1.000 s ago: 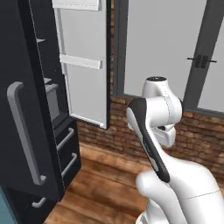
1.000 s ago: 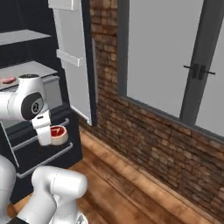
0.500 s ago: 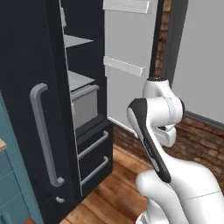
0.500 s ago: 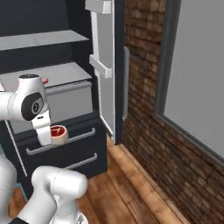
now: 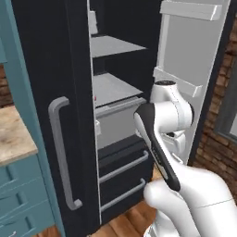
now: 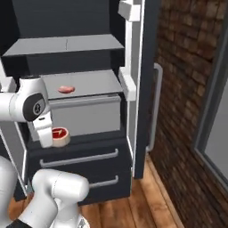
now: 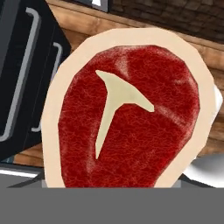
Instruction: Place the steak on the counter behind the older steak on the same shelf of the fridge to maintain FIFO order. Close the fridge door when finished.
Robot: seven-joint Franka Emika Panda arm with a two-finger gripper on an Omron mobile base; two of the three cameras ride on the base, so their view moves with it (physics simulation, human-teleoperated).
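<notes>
Below the shelf, at the grey drawer front, the steak is held by the gripper, jaws closed on it. Older steak is up on that shelf, fridge door wide open.

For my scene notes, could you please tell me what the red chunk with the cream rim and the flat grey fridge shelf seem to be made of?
The red chunk with a cream rim looks like raw meat: grainy red flesh, pale fat edge, T-shaped bone. The flat light-grey fridge shelf looks like matte plastic or painted metal, smooth and without glare; which one is unclear.

Older steak on the shelf; steak seemingly before its drawer
</notes>
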